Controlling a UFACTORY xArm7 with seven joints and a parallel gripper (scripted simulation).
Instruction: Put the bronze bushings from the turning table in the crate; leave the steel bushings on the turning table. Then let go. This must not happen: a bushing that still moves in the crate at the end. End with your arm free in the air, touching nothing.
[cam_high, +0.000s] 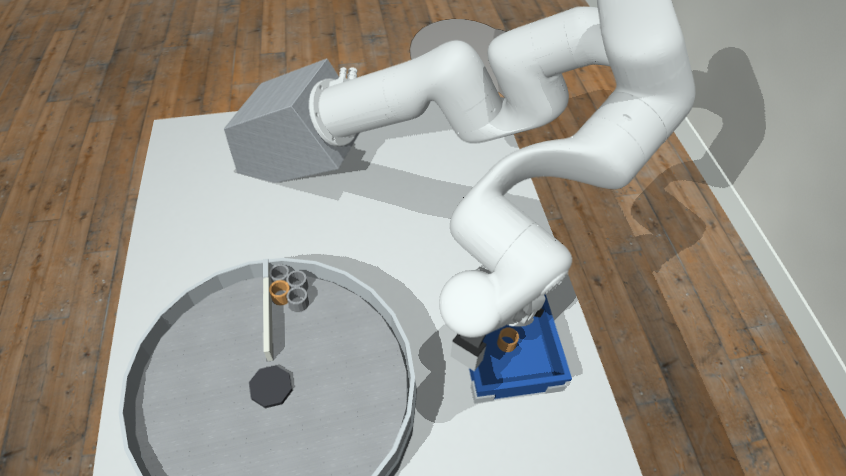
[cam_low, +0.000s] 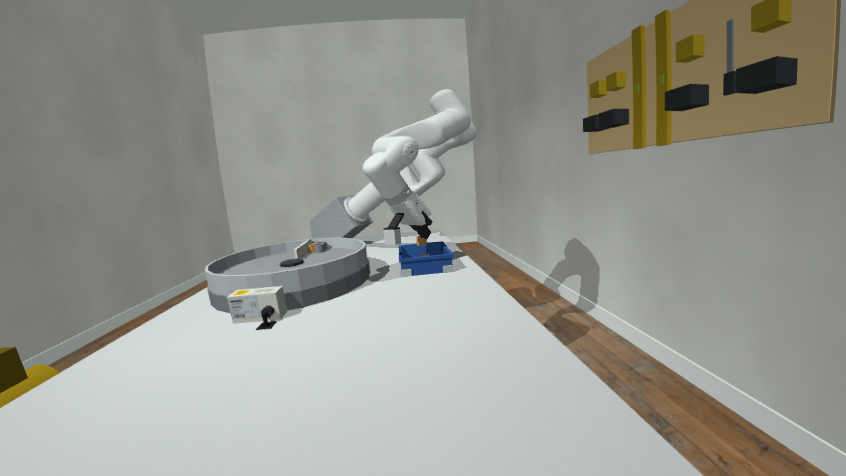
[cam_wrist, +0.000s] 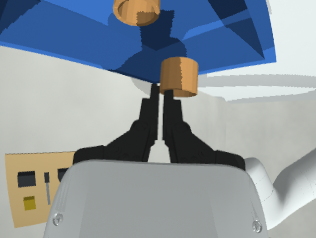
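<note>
1. My fingers (cam_low: 423, 235) are nearly together, pinching the wall of a bronze bushing (cam_low: 421, 240) (cam_wrist: 182, 77), held above the blue crate (cam_high: 523, 388) (cam_low: 425, 262) (cam_wrist: 250, 59). My own arm (cam_high: 502, 236) (cam_low: 387, 174) hides this piece from the top view.
2. Second bronze bushing (cam_high: 507, 344) (cam_wrist: 136, 12): inside the crate, apart from the held one.
3. Turning table (cam_high: 412, 378) (cam_low: 286, 284): third bronze bushing (cam_high: 279, 296) beside a cream divider (cam_high: 266, 316) (cam_low: 302, 249), crowded by three steel bushings (cam_high: 279, 272) near the raised rim.
4. Obstacles: crate walls surround the drop area. A pale block (cam_high: 468, 354) (cam_low: 392, 236) hangs beside my fingers, near a crate wall; contact cannot be judged.
5. Worktop (cam_high: 378, 236) (cam_low: 366, 384): labelled box (cam_low: 257, 304) beside the turning table, small black stand (cam_low: 266, 317) just in front.
</note>
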